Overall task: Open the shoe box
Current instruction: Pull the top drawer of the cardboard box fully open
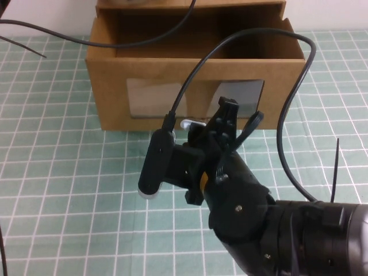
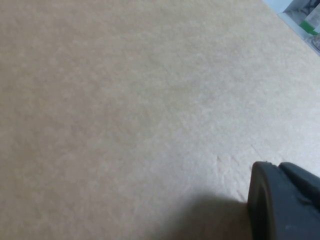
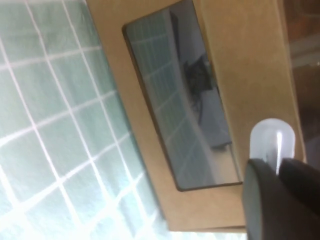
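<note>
while right end effector (image 1: 228, 107) faces box (image 1: 109, 92), left (image 2: 282, 202) close

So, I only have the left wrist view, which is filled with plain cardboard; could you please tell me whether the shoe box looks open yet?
Observer: Yes. In the high view the shoe box is open on top, its dark inside shows, and the lid appears raised at the back.
Operator: Thank you. My left gripper is close against cardboard here; where is the right gripper?
Observer: The right gripper is on the near side of the box, jaws together, pointing at the front wall by its right window. I cannot tell whether it touches.
</note>
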You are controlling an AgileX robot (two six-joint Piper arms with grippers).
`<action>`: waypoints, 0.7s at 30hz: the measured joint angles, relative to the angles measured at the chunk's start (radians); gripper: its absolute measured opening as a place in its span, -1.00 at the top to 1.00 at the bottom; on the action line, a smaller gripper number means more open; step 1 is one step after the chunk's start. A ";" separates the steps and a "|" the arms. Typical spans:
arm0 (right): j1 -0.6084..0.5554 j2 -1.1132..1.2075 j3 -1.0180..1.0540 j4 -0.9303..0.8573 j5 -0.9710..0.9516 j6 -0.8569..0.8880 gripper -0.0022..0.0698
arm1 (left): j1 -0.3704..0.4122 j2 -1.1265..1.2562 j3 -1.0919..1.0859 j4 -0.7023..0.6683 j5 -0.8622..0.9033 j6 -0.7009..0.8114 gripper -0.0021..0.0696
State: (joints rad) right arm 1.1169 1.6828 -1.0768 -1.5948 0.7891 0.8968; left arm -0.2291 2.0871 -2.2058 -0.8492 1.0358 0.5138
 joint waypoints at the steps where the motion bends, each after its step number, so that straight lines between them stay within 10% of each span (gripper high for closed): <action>1: 0.000 -0.001 -0.002 0.006 -0.006 0.011 0.85 | 0.000 0.000 0.000 0.000 0.000 0.000 0.96; 9: 0.000 -0.024 -0.087 0.283 -0.154 -0.113 0.37 | 0.000 -0.008 0.000 0.002 0.006 0.000 0.96; 21: 0.000 -0.146 -0.268 0.661 -0.203 -0.438 0.45 | 0.045 -0.203 0.008 0.096 0.161 -0.018 0.96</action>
State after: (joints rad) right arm 1.1164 1.5365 -1.3449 -0.9342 0.5859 0.4591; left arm -0.1841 1.8838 -2.1979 -0.7537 1.1970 0.4954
